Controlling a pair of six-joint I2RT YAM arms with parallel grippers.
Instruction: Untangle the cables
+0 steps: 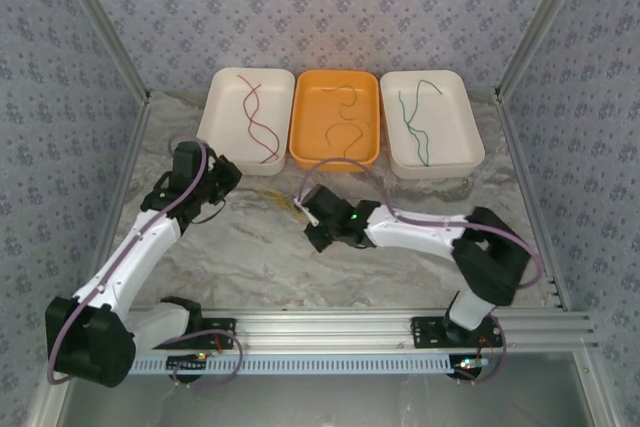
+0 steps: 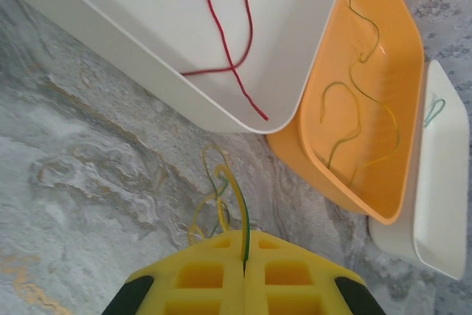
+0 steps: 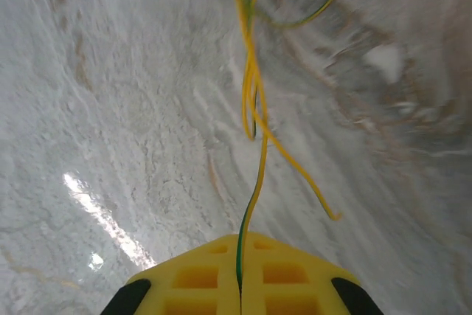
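Presently, pulling-apart step judged: tangled green-yellow cables (image 2: 219, 195), at the middle of the tabletop (image 1: 240, 252), are clamped by left jaws and right jaws alike; slow opposed pulling is called for.

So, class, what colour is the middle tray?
The middle tray is orange, clearest from the top external view.

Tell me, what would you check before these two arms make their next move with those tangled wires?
1. Left gripper holding the tangled cables: ok, its pads are shut on a green strand.
2. Right gripper holding too: ok, shut on a green-yellow strand.
3. Strands separated: not ok, yellow and green loops are wound together.
4. Where the knot sits: cannot tell, the right wrist view is blurred.
5. Red cables out of the way: ok, lying in the white tray.
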